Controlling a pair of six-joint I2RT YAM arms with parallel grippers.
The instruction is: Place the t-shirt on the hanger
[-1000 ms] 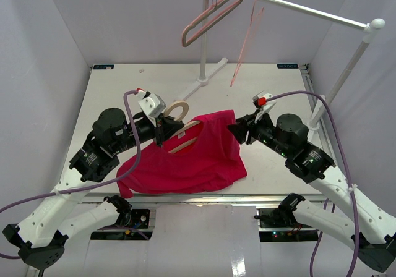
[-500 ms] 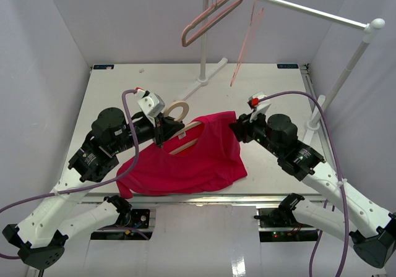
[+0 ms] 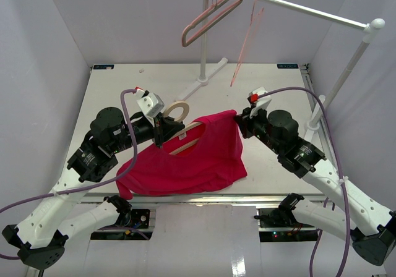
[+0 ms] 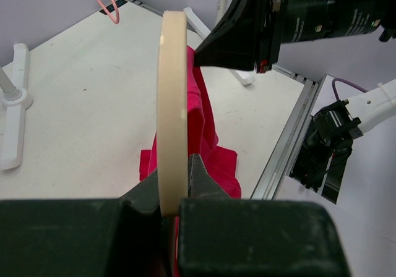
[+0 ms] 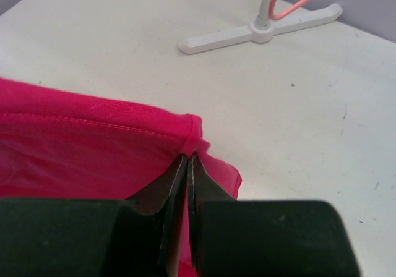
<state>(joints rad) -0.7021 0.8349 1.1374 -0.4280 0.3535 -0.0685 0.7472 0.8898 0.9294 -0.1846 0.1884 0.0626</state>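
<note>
The red t-shirt point(image 3: 198, 159) is held up over the table, its top partly over the light tan wooden hanger point(image 3: 178, 110). The hanger's hook ring and one arm stick out at the shirt's upper left. My left gripper point(image 3: 159, 142) is shut on the hanger below the hook. In the left wrist view the hanger point(image 4: 172, 104) stands edge-on between the jaws of the left gripper point(image 4: 176, 184), with the t-shirt point(image 4: 203, 125) behind it. My right gripper point(image 3: 237, 122) is at the shirt's upper right corner. In the right wrist view the right gripper point(image 5: 187, 161) is shut, pinching the t-shirt point(image 5: 74, 156) at its hemmed corner.
A white clothes rack stands at the back, with its foot point(image 3: 204, 79) on the table and a post point(image 3: 346, 73) at the right. A thick pinkish-brown hanger point(image 3: 207, 20) and a thin pink wire hanger point(image 3: 247, 42) hang from its rail. The rack foot point(image 5: 260, 33) lies beyond the shirt.
My right gripper has shifted slightly at the shirt's upper right corner and closed on the cloth. The left gripper and the hanger have stayed put.
</note>
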